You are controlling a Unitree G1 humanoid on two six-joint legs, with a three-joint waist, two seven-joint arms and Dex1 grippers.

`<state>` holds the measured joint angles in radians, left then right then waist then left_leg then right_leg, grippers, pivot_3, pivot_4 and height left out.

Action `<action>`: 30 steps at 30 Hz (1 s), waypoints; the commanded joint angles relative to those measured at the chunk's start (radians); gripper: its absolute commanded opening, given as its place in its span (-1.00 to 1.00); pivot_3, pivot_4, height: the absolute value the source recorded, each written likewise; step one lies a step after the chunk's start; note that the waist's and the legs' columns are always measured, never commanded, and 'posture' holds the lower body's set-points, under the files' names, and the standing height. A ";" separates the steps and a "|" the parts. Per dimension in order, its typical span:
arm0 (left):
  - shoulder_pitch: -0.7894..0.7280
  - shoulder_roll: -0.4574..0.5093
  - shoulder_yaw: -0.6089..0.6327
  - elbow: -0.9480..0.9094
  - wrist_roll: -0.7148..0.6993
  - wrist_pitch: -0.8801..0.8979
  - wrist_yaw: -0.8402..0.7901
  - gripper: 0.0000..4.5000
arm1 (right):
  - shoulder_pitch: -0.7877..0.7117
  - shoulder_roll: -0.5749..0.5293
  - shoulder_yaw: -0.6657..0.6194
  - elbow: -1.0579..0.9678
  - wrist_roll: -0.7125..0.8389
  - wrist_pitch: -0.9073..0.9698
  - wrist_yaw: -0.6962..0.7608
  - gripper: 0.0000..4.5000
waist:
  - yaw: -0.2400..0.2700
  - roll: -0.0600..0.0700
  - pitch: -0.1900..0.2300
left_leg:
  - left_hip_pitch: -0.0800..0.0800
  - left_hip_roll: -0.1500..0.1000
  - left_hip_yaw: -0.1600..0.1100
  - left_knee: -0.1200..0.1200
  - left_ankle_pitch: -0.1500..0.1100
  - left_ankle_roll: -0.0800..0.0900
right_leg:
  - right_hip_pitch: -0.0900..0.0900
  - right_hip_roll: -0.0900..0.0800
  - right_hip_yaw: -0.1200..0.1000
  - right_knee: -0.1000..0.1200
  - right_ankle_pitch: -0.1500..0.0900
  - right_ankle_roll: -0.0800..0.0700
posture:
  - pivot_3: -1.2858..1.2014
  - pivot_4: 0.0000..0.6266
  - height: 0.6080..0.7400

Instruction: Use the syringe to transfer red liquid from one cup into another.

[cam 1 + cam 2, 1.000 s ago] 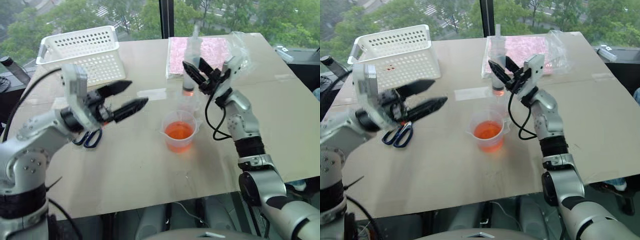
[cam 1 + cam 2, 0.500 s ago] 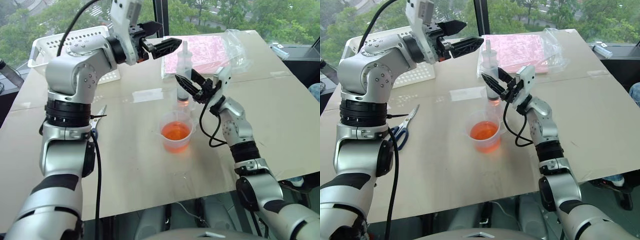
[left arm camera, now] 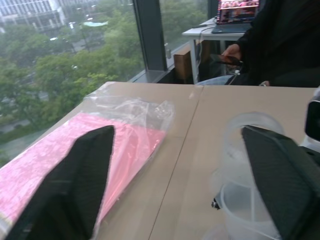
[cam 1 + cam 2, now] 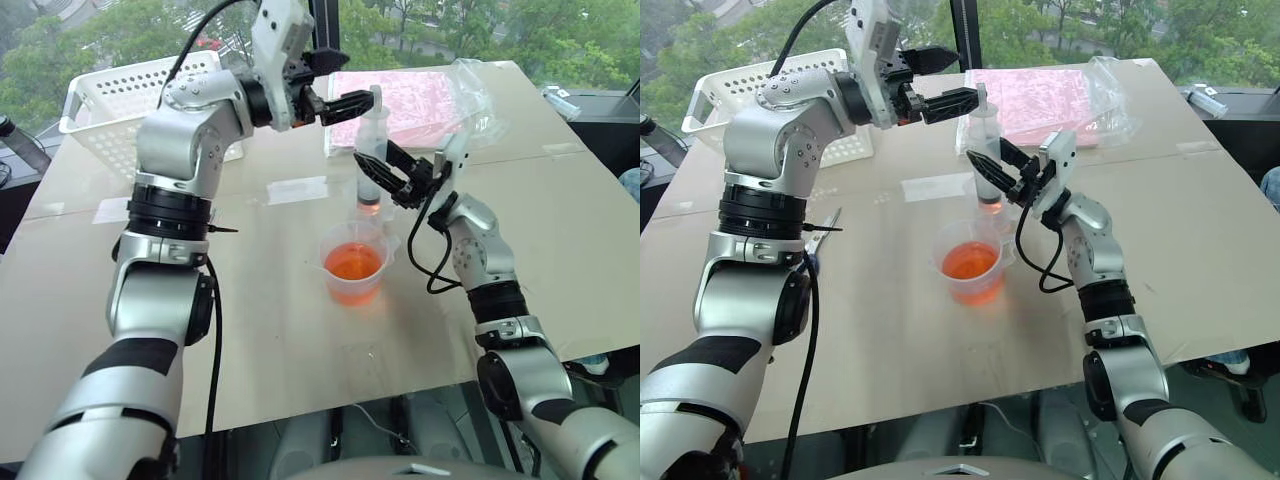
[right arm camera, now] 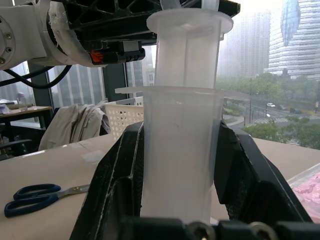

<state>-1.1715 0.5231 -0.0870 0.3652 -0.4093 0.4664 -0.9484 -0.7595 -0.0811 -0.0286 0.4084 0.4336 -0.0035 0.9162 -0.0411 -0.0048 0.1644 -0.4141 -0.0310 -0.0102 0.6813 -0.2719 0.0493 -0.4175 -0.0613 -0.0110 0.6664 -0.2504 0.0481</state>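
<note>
Left eye view: the right gripper (image 4: 385,170) is clamped on the syringe (image 4: 372,150) barrel, holding it upright with a little red liquid (image 4: 371,201) low in the barrel, above the small cup (image 4: 366,200), just beyond the big beaker (image 4: 356,263). The left gripper (image 4: 345,95), fingers apart, sits level at the plunger top. Looks like the discharge step; next, I'd say, those fingers must settle on the plunger and press straight down. Open tabletop (image 4: 560,230) lies to the right gripper's right; a pink bag (image 4: 420,100) lies just beyond.
</note>
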 commanded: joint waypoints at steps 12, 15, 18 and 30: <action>-0.074 -0.004 0.047 0.024 0.039 -0.052 -0.080 -1.00 | -0.077 -0.015 0.003 0.032 -0.002 -0.008 0.044 -0.34 | 0.000 0.000 0.000 | 0.000 0.000 0.000 0.001 0.000 0.000 | -0.001 0.000 0.000 0.003 0.000 0.000 | 0.03 -0.52 1.00; -0.071 -0.002 0.049 0.021 0.045 -0.054 -0.076 -1.00 | -0.083 -0.014 0.003 0.041 -0.009 -0.018 0.040 -0.34 | 0.000 0.000 0.000 | 0.000 0.000 0.000 0.001 0.000 0.000 | -0.001 -0.001 0.000 0.004 0.000 0.000 | 0.03 -0.52 1.00; -0.051 0.001 0.043 0.001 0.049 -0.049 -0.080 -1.00 | -0.092 -0.011 0.000 0.048 -0.011 -0.025 0.035 -0.34 | -0.001 0.000 0.000 | 0.000 0.000 0.001 0.002 0.000 0.000 | -0.001 -0.001 0.001 0.004 0.000 0.000 | 0.03 -0.52 1.00; 0.132 0.003 -0.010 -0.151 0.093 -0.055 -0.110 -1.00 | -0.174 -0.010 -0.034 0.101 -0.016 -0.060 0.040 -0.34 | 0.000 0.000 0.000 | -0.001 0.000 0.001 0.003 0.000 0.000 | -0.004 -0.001 0.003 0.008 0.000 0.000 | 0.03 -0.52 1.00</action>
<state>-1.0709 0.5313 -0.0523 0.2614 -0.3205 0.4062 -1.0279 -0.8683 -0.0917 -0.0306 0.5478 0.3934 -0.0201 0.9622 -0.0406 -0.0048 0.1644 -0.4151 -0.0313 -0.0088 0.6844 -0.2719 0.0493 -0.4214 -0.0623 -0.0081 0.6742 -0.2504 0.0481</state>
